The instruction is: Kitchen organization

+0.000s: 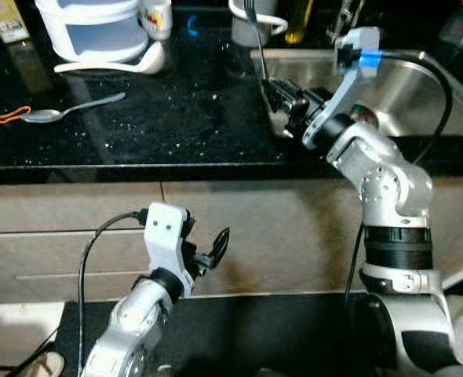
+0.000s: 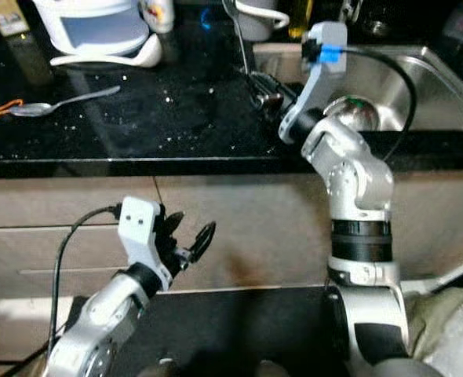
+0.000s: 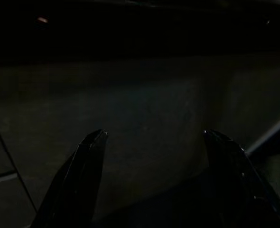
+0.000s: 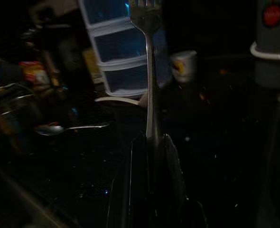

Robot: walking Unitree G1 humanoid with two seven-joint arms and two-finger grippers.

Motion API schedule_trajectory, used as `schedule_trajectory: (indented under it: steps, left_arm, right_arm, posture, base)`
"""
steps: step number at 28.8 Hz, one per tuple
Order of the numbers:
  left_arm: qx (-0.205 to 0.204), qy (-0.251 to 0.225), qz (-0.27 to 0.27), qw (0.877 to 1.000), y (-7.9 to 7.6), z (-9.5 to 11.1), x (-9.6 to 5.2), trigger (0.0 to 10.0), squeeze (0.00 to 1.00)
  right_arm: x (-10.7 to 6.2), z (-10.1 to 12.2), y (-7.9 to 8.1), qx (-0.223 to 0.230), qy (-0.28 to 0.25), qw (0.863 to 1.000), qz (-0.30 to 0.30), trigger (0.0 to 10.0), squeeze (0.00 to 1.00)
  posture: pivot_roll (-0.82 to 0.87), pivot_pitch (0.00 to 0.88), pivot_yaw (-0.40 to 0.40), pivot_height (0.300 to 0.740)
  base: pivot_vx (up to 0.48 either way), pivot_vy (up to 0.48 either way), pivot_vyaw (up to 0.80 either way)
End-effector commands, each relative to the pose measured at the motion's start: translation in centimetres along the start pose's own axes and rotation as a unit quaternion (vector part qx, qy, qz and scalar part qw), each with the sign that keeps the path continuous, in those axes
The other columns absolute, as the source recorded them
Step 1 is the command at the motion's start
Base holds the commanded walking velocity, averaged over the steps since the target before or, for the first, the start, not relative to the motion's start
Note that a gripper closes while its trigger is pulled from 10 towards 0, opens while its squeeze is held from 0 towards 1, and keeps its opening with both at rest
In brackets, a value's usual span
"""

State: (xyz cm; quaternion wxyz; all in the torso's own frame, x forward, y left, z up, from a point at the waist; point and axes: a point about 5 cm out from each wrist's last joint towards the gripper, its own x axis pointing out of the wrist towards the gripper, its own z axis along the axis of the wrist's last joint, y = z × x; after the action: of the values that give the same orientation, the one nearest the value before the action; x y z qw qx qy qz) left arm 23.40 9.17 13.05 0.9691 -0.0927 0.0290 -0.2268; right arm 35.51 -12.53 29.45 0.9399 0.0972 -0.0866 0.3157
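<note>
Two silver arms frame the scene in front of a dark kitchen counter. Nearest the robot, the left gripper [image 1: 208,250] hangs low before the beige cabinet fronts [image 1: 74,228], below the counter edge, its two black fingers [image 3: 78,180] spread wide apart with nothing between them. Higher up, the right arm bends over the counter edge, and the right gripper [image 1: 282,110] sits just beside the near left corner of the steel sink [image 1: 420,94]. Its fingers are pressed together around the lower handle of a fork [image 4: 148,71], which stands upright with its tines pointing up, clear of the black speckled countertop [image 1: 176,110]. Farther left on that countertop lies a metal spoon [image 1: 71,108], its bowl just beside an orange loop [image 1: 12,115]. Beyond the spoon, at the back of the counter, stands a white tiered container [image 1: 98,27] with a white ladle-like scoop [image 1: 129,64] lying against its base, and a small printed cup [image 1: 158,17] beside it. Behind the fork's tines sits a grey mug [image 1: 259,23].
</note>
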Motion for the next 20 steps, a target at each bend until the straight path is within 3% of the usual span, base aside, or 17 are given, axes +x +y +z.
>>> schedule_trajectory:
  steps: [1,7,14,16,20]
  left_arm:
    - [-0.005,0.01,-0.002,1.0,-0.1,-0.5,-0.1,10.0,0.0]
    - [-0.005,0.007,0.001,1.0,0.0,-0.5,0.0,10.0,0.0]
    - [-0.011,0.0,0.008,1.0,0.1,-0.5,0.2,10.0,0.0]
    - [-0.009,0.002,0.004,1.0,-0.1,-0.7,0.3,10.0,0.0]
    - [-0.009,0.002,0.003,1.0,-0.2,-0.8,0.4,10.0,0.0]
  right_arm:
    - [0.2,-0.3,-0.3,-0.012,0.007,1.0,-0.009,10.0,0.0]
    - [0.9,-0.4,0.1,-0.035,0.01,0.999,-0.004,10.0,0.0]
    - [2.1,-0.4,0.4,-0.072,0.018,0.997,-0.005,10.0,0.0]
    - [3.1,-0.8,0.8,-0.1,0.031,0.994,-0.004,10.0,0.0]
    - [4.2,-1.0,1.2,-0.115,0.04,0.993,-0.003,10.0,0.0]
  posture:
    - [0.01,0.071,-0.045,0.74]
    - [0.01,0.069,-0.046,0.74]
    - [0.01,0.069,-0.049,0.74]
    - [0.02,0.07,-0.053,0.74]
    - [0.02,0.071,-0.057,0.74]
  base:
    - [0.0,-0.454,0.0]
    - [0.0,-0.429,0.0]
    - [0.0,0.0,0.0]
    - [0.0,0.0,0.0]
    - [0.0,0.0,0.0]
